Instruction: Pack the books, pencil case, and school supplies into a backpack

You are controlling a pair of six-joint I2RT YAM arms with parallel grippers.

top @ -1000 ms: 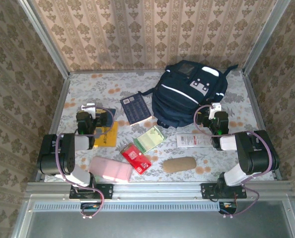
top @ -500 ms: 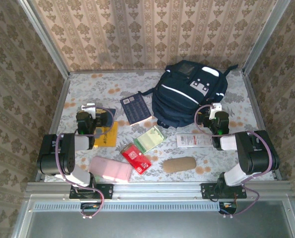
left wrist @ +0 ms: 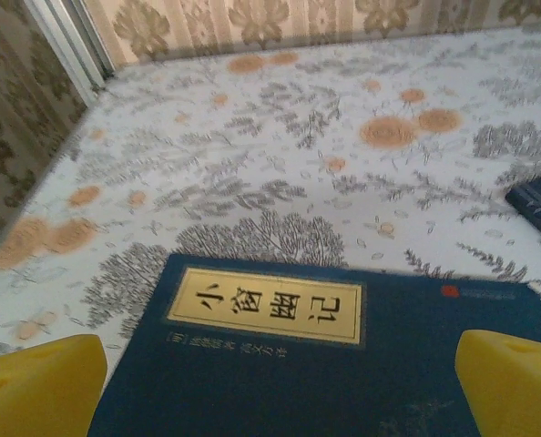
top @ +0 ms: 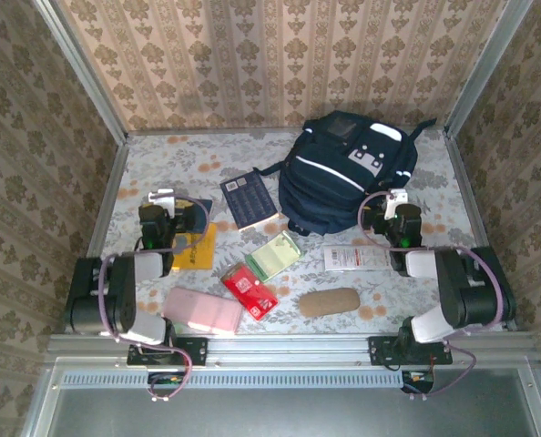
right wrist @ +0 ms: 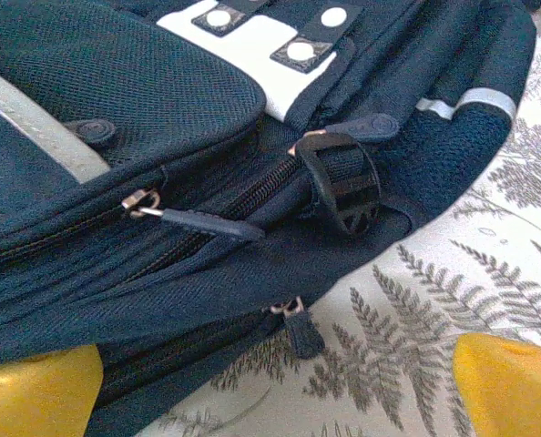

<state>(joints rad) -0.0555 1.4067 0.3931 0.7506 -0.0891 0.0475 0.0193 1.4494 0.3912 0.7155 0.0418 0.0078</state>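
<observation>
Three thin books lie on the left half of the floral-print tabletop [top: 161, 155]: a dark navy book with a white-mark grid [top: 249, 198] beside the backpack, a blue book [left wrist: 325, 364] whose yellow label [left wrist: 266, 305] reads 小窗幽记, and an orange-yellow book [top: 198, 248] just nearer. The large navy-blue fabric backpack with white stripes [top: 343, 173] sits at the back, just right of centre. At centre are a pale green pad [top: 272, 255], a red packet [top: 250, 289] and a white packet with red print [top: 354, 259], its print illegible. The left gripper [left wrist: 275, 401] hangs released above the blue book. The right gripper [right wrist: 275, 391] is spread and empty at the backpack's zips.
</observation>
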